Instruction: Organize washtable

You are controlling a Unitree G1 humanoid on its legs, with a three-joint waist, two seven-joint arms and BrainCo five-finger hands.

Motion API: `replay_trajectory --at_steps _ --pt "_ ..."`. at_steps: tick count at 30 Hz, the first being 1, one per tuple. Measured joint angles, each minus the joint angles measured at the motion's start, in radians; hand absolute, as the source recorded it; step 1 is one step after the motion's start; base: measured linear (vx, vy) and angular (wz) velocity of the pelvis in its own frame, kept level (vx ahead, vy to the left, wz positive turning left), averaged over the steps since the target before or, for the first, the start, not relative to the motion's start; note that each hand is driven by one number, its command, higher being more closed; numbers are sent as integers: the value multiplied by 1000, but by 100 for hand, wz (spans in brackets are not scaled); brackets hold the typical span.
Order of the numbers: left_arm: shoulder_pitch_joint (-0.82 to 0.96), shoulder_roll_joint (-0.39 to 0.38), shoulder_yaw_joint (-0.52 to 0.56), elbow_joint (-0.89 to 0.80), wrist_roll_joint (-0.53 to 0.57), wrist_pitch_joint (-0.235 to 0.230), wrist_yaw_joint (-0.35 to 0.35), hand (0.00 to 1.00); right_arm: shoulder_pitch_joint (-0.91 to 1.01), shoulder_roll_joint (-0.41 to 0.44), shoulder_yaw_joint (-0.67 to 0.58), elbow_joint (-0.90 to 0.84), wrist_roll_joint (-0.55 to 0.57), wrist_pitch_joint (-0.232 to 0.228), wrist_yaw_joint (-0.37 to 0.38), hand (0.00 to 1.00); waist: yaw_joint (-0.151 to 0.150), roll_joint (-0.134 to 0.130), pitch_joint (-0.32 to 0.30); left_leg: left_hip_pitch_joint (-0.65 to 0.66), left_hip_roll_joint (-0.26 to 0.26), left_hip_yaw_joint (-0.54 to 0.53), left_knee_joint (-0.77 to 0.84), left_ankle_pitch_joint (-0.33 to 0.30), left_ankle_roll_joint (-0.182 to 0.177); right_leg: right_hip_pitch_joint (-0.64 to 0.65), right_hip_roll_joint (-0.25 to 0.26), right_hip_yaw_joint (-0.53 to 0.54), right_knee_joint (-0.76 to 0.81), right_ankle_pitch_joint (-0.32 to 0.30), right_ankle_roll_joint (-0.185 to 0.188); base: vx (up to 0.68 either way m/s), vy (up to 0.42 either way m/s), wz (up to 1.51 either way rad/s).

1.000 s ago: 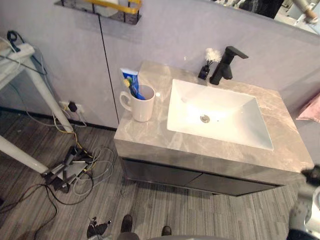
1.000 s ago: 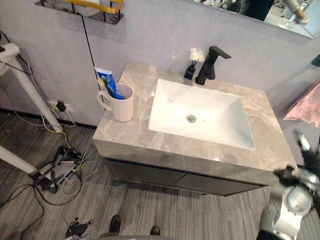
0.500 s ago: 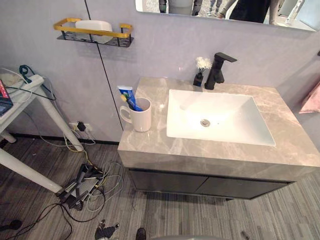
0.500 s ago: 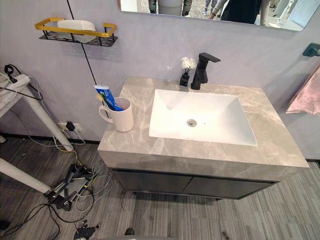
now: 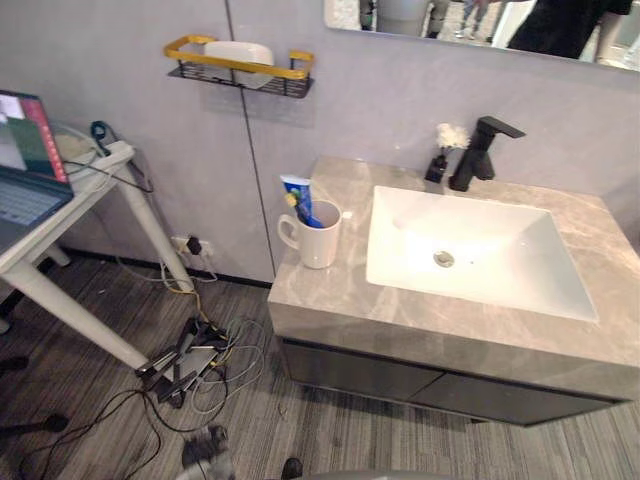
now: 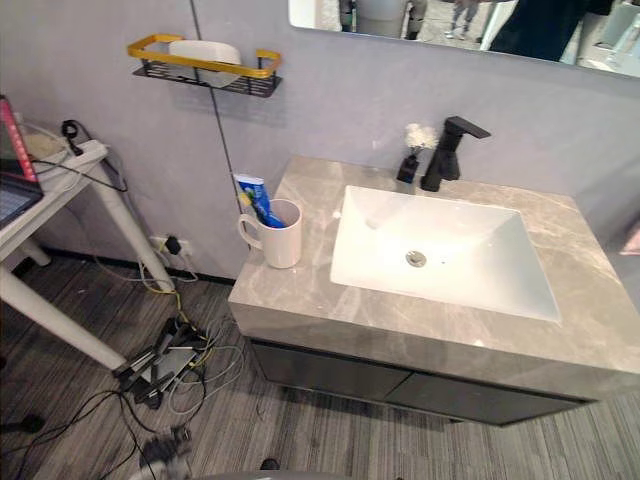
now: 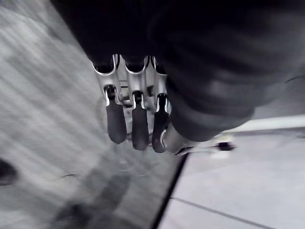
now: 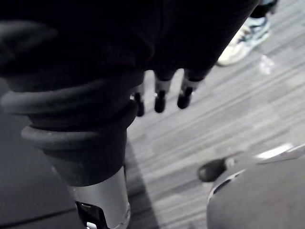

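Toothpaste (image 5: 297,193) in white mug (image 5: 321,246)

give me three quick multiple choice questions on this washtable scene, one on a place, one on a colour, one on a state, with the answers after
1. Where does the mug stand?
A. on the wall shelf
B. on the counter, left of the basin
C. on the laptop table

2. What colour is the faucet?
A. gold
B. black
C. white

3. How is the left hand?
A. curled round the mug
B. pinching a toothpaste tube
C. open, holding nothing

Answers:
1 B, the mug sits on the grey counter beside the white basin.
2 B, the faucet behind the basin is black.
3 C, in its wrist view it hangs tilted above the floor, empty.
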Motion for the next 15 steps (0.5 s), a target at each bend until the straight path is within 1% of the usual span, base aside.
replay_trajectory --at_steps 1,3,4,5,6,8,9,10,12,14,15 --pt "3 0 0 -64 -5 -7 11 100 -2 -3 13 -1 -13 -1 0 0 1 2 1 1 -2 -8 0 2 2 8 0 -10 -1 -1 0 53 -6 30" --pt "0 -8 0 -327 -3 -30 64 100 0 -20 58 2 -36 -4 -1 0 20 -2 -2 6 -7 -16 5 8 11 17 -4 -20 1 -3 -2 53 -7 18" --pt "0 -14 -1 -394 -3 -39 74 100 0 -24 72 3 -41 -5 0 0 20 -4 -3 8 -8 -20 6 8 11 20 -6 -27 3 -3 -2 45 2 18" --pt "-1 -21 -15 -516 -1 -53 93 100 0 -24 91 2 -56 -8 0 0 20 4 1 10 -10 -33 7 9 11 26 -9 -43 6 -3 -3 23 5 21" --pt "-1 -22 -28 -578 -1 -57 103 100 0 -27 100 2 -61 -9 0 0 21 3 1 11 -11 -35 7 9 11 27 -9 -45 11 -3 -3 4 1 22" --pt "-6 -25 -124 -806 -1 -94 123 100 1 -46 135 1 -67 -9 1 0 24 13 4 8 -11 -46 6 7 10 27 -11 -65 31 -3 -3 -42 -4 15" --pt "-11 -25 -169 -873 -3 -113 123 100 3 -49 142 0 -68 -9 1 0 24 16 4 9 -11 -49 4 1 4 27 -12 -68 37 -4 -4 -63 -3 11" --pt "-19 -25 -194 -914 -3 -125 123 100 5 -51 151 -2 -70 -9 1 0 25 16 3 10 -10 -48 1 -3 8 27 -12 -68 38 -4 -4 -65 3 -1" --pt "-48 -23 -278 -1007 -28 -159 93 100 10 -53 156 -20 -88 -9 1 0 27 16 3 14 -9 -32 1 -10 18 27 -15 -63 39 -4 -4 -47 5 -12" --pt "-53 -18 -350 -1050 -119 -169 16 100 17 -53 157 -38 -97 -10 1 0 21 17 2 19 -5 -7 1 -12 21 27 -15 -52 39 -4 -4 -60 -4 -17" --pt "-53 -14 -371 -1051 -141 -168 3 100 19 -53 157 -38 -97 -10 1 0 20 17 2 19 -5 -5 1 -12 21 27 -15 -49 39 -4 -4 -53 -12 -17"
